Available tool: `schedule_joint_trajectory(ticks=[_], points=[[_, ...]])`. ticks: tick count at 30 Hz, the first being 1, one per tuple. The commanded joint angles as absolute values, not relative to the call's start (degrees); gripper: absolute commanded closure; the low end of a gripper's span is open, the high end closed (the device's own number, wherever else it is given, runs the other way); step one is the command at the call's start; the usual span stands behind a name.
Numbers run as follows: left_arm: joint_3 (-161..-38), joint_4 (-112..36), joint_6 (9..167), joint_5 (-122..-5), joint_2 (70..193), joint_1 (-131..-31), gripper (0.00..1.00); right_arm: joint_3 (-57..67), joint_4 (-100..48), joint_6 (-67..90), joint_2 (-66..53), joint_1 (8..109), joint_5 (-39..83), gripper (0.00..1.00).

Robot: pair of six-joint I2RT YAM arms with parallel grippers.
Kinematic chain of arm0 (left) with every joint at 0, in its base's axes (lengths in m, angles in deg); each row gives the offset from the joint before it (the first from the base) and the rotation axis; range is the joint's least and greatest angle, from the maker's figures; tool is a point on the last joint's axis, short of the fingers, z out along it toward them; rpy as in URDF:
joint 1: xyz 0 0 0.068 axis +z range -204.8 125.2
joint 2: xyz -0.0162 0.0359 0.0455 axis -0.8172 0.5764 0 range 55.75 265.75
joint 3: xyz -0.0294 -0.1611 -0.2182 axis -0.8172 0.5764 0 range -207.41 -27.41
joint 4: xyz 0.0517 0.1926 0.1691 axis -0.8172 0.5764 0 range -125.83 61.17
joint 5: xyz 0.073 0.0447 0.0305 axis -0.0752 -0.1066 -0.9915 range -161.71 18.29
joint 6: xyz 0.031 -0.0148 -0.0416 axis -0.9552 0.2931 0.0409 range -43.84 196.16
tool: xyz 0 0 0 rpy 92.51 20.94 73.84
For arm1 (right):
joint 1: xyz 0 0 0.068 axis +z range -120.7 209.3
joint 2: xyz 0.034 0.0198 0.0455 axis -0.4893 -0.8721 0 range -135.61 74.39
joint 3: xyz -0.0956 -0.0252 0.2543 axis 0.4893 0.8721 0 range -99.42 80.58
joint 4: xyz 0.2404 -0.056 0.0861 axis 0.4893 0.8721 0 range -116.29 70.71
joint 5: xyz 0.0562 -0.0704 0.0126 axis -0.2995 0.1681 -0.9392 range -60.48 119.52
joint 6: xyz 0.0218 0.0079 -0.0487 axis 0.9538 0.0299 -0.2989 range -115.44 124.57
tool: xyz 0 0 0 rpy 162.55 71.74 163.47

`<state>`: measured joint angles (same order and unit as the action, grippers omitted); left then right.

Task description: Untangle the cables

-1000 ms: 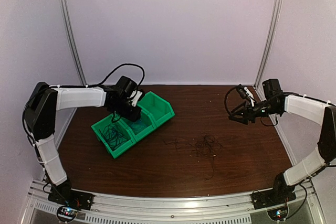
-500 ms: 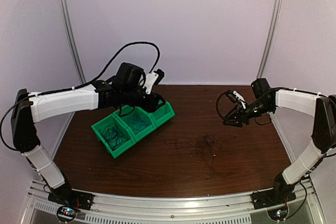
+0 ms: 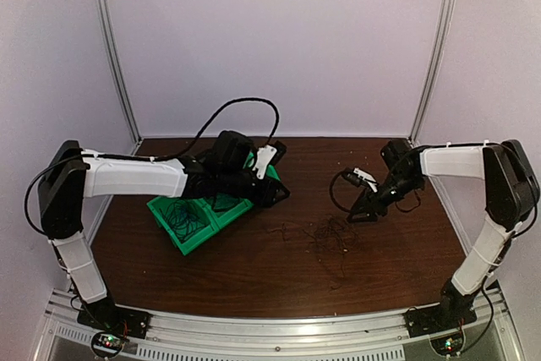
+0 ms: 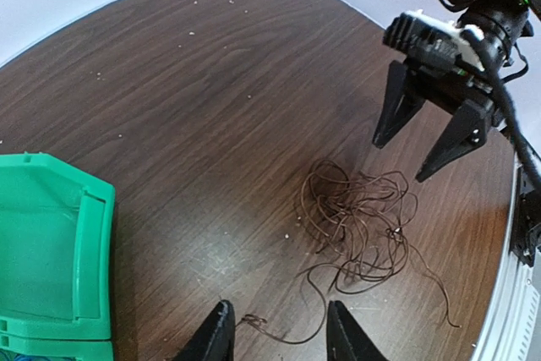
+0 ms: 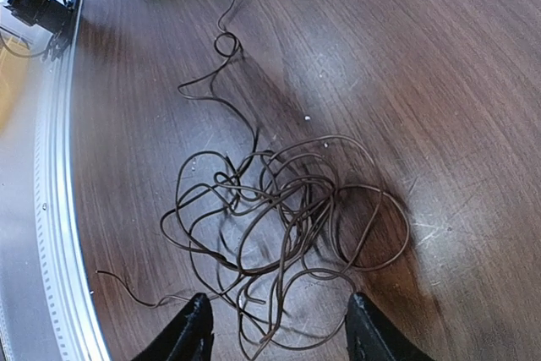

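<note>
No legible text (labels neither)

My overhead view is dim and grainy, softly and evenly lit, the table (image 3: 254, 285) dark with a faint sheen. My wrist views are brighter and sharper. Light falls from above: a soft shadow lies under the cables (image 5: 279, 200), pale glare streaks the wood, and the rail (image 5: 51, 209) bows at the frame's edge.

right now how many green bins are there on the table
3, in a diagonal row at left: the near bin holding dark cables, the middle bin, and the far bin, largely hidden under the left arm in the top view.
</note>
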<state>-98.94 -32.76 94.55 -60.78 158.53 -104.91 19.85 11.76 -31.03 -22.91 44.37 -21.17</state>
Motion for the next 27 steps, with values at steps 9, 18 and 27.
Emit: schedule_joint_trajectory(ticks=[9,18,27], points=[[-100.89,-40.93,96.46,-56.88,162.52,-106.22,0.62,17.68,14.01,-30.96,-27.27,44.94,-19.14,0.56],[-100.37,-45.83,96.63,-54.38,163.9,-106.71,0.62,15.57,16.53,-31.39,-27.48,45.0,-20.63,0.91],[-95.66,-68.81,95.41,-49.44,165.23,-110.19,0.61,7.61,28.12,-35.58,-17.65,49.24,-18.47,1.0]])
